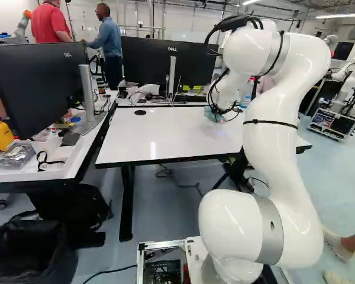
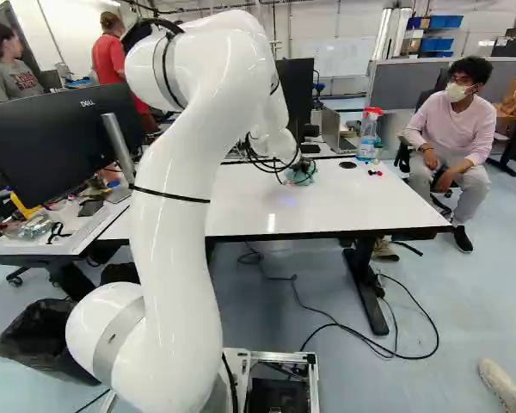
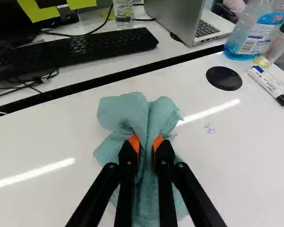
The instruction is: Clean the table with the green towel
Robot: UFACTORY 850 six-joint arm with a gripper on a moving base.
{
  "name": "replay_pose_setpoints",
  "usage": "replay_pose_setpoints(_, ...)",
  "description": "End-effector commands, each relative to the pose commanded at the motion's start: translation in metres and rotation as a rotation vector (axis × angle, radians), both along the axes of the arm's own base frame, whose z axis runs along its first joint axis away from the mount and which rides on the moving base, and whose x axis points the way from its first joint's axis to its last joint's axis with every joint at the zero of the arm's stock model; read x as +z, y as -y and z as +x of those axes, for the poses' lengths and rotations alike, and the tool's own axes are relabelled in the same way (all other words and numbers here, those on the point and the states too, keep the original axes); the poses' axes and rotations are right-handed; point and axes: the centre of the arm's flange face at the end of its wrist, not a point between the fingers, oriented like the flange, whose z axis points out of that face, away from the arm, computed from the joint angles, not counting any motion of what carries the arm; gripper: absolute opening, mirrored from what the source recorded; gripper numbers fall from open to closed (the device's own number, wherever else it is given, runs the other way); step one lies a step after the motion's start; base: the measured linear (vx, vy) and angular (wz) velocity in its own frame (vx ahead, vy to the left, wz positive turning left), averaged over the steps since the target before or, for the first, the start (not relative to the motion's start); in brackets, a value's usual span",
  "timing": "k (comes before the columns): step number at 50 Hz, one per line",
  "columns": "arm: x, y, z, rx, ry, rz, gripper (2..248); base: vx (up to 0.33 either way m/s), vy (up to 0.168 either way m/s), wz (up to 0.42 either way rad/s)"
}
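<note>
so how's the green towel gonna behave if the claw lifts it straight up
Probably floppy: the towel bunches into soft folds where the claw pinches it, so its loose edges would likely droop. It looks like plain cloth, so I'd expect it to be light. Slipping seems unlikely, with the orange pads pressing it from both sides.

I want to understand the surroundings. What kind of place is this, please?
Probably a robotics lab or shared workroom: another robot stands behind, monitors sit on the desks, and cables run along the floor.
</note>
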Motion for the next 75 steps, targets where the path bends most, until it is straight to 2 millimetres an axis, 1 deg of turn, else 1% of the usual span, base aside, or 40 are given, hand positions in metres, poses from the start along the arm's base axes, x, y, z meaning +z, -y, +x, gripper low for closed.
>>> replay_pose_setpoints(31,-0.009,0.039,0.044,-0.032,0.052,-0.018,51,0.0,0.0,0.0)
replay_pose_setpoints(39,-0.011,0.051,0.052,-0.044,0.064,-0.022,51,0.0,0.0,0.0)
replay_pose_setpoints(47,-0.012,0.065,0.05,-0.061,0.067,-0.024,51,0.0,0.0,0.0)
replay_pose_setpoints(57,-0.011,0.078,0.038,-0.083,0.06,-0.022,51,0.0,0.0,0.0)
replay_pose_setpoints(75,-0.006,0.086,0.008,-0.109,0.035,-0.014,51,0.0,0.0,0.0)
